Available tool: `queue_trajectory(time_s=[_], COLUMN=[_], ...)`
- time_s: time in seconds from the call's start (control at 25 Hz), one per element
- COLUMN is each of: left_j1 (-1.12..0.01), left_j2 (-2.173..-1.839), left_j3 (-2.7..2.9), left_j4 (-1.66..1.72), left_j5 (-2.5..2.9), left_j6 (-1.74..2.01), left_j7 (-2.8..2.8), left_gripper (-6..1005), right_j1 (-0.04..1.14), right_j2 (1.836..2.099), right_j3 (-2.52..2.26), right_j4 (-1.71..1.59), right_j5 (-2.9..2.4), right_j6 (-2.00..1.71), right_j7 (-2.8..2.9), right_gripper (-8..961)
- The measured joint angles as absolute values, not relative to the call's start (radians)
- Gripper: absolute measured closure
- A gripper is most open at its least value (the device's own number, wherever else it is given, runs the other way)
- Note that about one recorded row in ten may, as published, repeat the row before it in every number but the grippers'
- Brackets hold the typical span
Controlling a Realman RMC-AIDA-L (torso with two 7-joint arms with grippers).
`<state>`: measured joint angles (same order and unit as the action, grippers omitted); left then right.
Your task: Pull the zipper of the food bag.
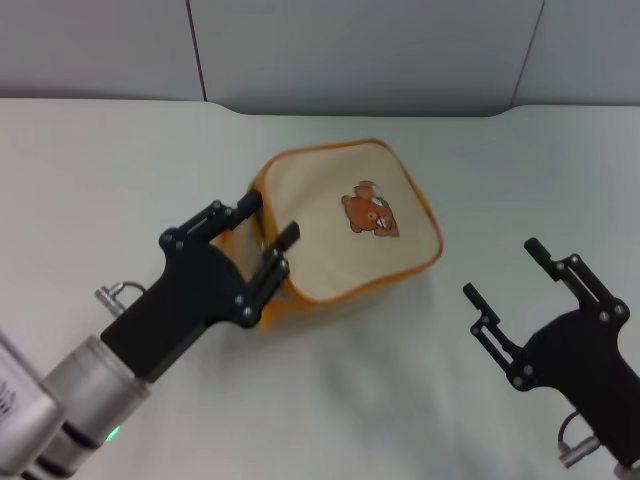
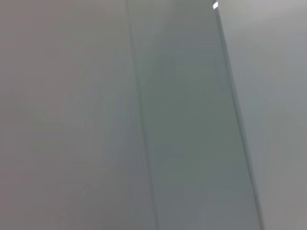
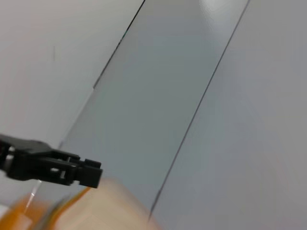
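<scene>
The food bag lies on the white table in the head view, beige with orange piping, its bear picture facing up. My left gripper is at the bag's left side, fingers open and straddling that edge. The zipper's silver pull tab is hidden from me. My right gripper is open and empty, to the right of the bag and apart from it. The right wrist view shows a blurred corner of the bag and the left gripper's black finger. The left wrist view shows only wall panels.
The white table stretches around the bag. A grey panelled wall stands behind its far edge.
</scene>
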<state>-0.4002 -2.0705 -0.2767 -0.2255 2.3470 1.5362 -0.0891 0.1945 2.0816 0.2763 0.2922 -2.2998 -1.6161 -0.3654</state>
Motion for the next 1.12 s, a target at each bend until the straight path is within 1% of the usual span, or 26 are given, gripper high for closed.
queue_trajectory(time_s=[0.08, 0.16, 0.28, 0.32, 0.4, 0.52, 0.56, 0.72, 0.8, 1.0, 1.12], left_j1=[-0.392, -0.391, -0.399, -0.404, -0.419, -0.439, -0.443, -0.463, -0.47, -0.476, -0.466], left_j2=[-2.068, -2.066, -2.067, -2.067, -2.066, -2.061, -2.06, -2.052, -2.051, -2.068, -2.069], left_j3=[-0.276, -0.276, -0.274, -0.272, -0.259, -0.204, -0.175, -0.026, 0.024, 0.054, 0.055], left_j4=[-0.192, -0.114, -0.063, -0.042, 0.012, 0.118, 0.152, 0.265, 0.292, 0.354, 0.354], left_j5=[2.386, 2.427, 2.461, 2.478, 2.53, 2.582, 2.587, 2.59, 2.588, 2.589, 2.589], left_j6=[1.591, 1.667, 1.692, 1.7, 1.722, 1.782, 1.804, 1.891, 1.899, 1.897, 1.898], left_j7=[-0.136, -0.23, -0.283, -0.301, -0.339, -0.419, -0.44, -0.547, -0.595, -0.669, -0.671], left_gripper=[708, 663, 427, 394, 326, 226, 217, 179, 179, 179, 180], right_j1=[0.206, 0.25, 0.28, 0.292, 0.334, 0.367, 0.396, 0.435, 0.46, 0.499, 0.506], right_j2=[2.081, 2.081, 2.08, 2.08, 2.08, 2.08, 2.079, 2.074, 2.069, 2.072, 2.076], right_j3=[0.276, 0.275, 0.275, 0.275, 0.274, 0.274, 0.263, 0.18, 0.117, 0.026, 0.006], right_j4=[0.269, 0.178, 0.113, 0.084, -0.026, -0.101, -0.153, -0.198, -0.214, -0.247, -0.253], right_j5=[-2.304, -2.329, -2.366, -2.387, -2.467, -2.519, -2.547, -2.556, -2.556, -2.555, -2.553], right_j6=[-1.626, -1.663, -1.695, -1.714, -1.776, -1.814, -1.835, -1.847, -1.851, -1.846, -1.844], right_j7=[-0.317, -0.141, -0.02, 0.031, 0.188, 0.29, 0.378, 0.475, 0.535, 0.625, 0.634], right_gripper=[423, 386, 330, 312, 306, 297, 294, 282, 276, 261, 242])
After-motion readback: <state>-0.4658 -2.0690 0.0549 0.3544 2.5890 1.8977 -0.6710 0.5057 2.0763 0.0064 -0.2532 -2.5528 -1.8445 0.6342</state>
